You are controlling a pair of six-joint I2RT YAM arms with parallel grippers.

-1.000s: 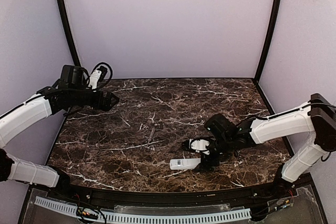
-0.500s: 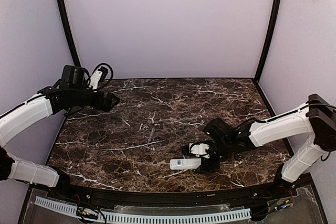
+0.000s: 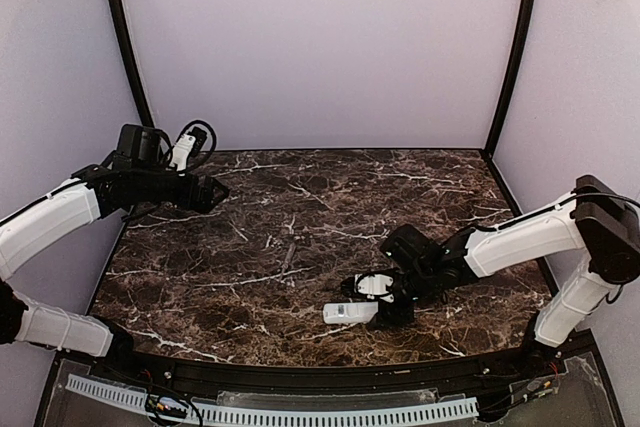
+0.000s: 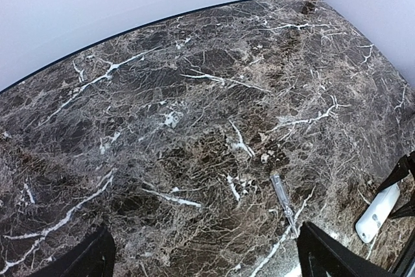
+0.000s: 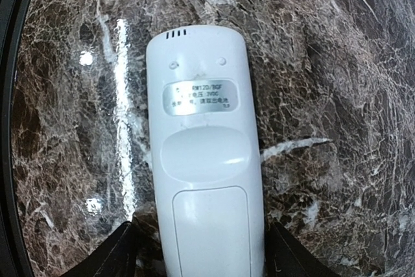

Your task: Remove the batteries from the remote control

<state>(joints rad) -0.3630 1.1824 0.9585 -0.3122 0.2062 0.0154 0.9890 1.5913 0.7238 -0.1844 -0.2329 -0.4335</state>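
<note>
The remote control (image 5: 204,134) lies face down near the near edge of the counter (image 3: 250,247), right of its middle, with the label and the battery cover (image 5: 211,231) turned upward. The cover is judged to be on, so no batteries are shown. The right fingers (image 5: 113,257) are set astride the cover end of the remote, parted a little wider than its body. A dark gap is seen on one side, while the other side is almost touched. The left fingers (image 4: 87,261) are spread wide and held above the far left corner, with nothing between them. If the squeeze lands on one side first, the smooth casing could be pivoted or skidded toward the near edge. A grip placed across the cover could also pin it shut, and the batteries would be left trapped.
</note>
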